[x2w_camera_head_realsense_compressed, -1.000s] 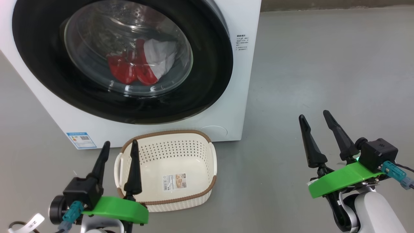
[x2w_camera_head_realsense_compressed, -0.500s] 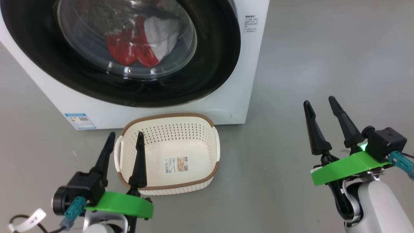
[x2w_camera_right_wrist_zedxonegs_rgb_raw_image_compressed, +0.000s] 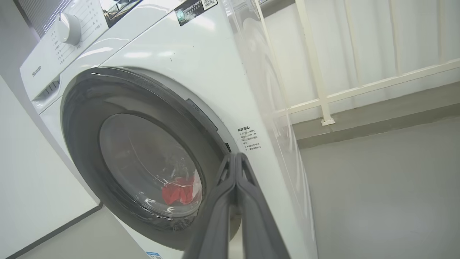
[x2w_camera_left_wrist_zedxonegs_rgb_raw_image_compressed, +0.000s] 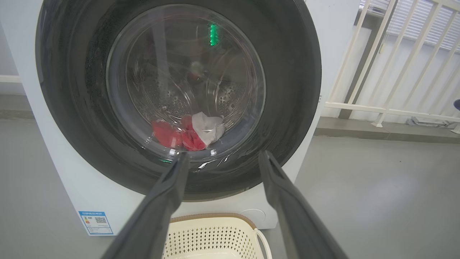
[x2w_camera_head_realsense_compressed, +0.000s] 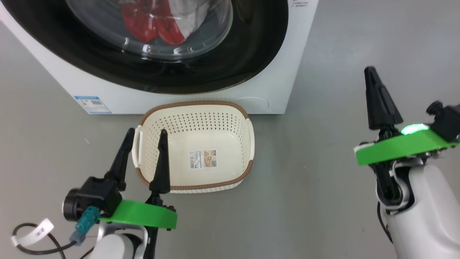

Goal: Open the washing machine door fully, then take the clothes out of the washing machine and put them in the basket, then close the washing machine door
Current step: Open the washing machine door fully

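Grey floor point(x2w_camera_head_realsense_compressed: 316, 201) lies under my right jaws, which have just closed on nothing, fingers point(x2w_camera_right_wrist_zedxonegs_rgb_raw_image_compressed: 219, 216) pressed together and pointing at the door point(x2w_camera_right_wrist_zedxonegs_rgb_raw_image_compressed: 81, 136) edge; my left jaws stand wide open, empty, near the basket point(x2w_camera_head_realsense_compressed: 194, 105). Door shut, clothes point(x2w_camera_head_realsense_compressed: 143, 21) behind its glass: I judge I'm readying to hook it open.

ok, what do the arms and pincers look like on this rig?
Left pincer and right pincer: two long, tapered matte-black fingers each, on a flat bright green bracket with a black camera block. Glossy white forearm. Left wrist carries a teal cable connector and a white paper tag; the right has a lit green light.
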Tool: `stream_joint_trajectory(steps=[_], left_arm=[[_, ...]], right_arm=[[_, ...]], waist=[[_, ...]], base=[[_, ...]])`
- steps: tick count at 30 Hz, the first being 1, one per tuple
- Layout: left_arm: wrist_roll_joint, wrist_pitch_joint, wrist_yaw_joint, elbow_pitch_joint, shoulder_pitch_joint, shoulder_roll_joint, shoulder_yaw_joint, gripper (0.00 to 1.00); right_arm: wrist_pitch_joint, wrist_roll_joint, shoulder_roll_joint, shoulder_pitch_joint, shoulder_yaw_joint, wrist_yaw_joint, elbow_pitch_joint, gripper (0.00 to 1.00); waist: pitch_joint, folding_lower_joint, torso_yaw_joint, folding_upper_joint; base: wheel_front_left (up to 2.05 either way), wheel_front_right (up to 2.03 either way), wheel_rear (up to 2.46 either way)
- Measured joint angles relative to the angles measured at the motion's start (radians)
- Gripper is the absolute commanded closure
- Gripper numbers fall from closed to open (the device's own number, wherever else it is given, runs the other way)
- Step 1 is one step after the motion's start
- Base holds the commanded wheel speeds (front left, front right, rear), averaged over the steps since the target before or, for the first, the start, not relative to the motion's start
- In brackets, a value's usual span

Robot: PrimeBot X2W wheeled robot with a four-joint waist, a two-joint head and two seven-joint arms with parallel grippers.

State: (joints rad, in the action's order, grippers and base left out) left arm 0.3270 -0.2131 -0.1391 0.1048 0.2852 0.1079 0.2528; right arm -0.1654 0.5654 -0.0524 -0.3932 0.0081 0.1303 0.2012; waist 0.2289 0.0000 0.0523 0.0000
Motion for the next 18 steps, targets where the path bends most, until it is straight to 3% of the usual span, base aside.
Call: stream_joint_trajectory(steps=[18], left_arm=[[0.010, -0.026, 0.017, -0.005, 0.077, -0.026, 0.012, 0.00]], right_arm=[[0.141, 0.288, -0.005, -0.305, -0.044, 0.000, 0.121, 1.00]], waist=[[0.133, 0.0000, 0.055, 0.0000]], base=[[0.00, 0.00, 0.00]])
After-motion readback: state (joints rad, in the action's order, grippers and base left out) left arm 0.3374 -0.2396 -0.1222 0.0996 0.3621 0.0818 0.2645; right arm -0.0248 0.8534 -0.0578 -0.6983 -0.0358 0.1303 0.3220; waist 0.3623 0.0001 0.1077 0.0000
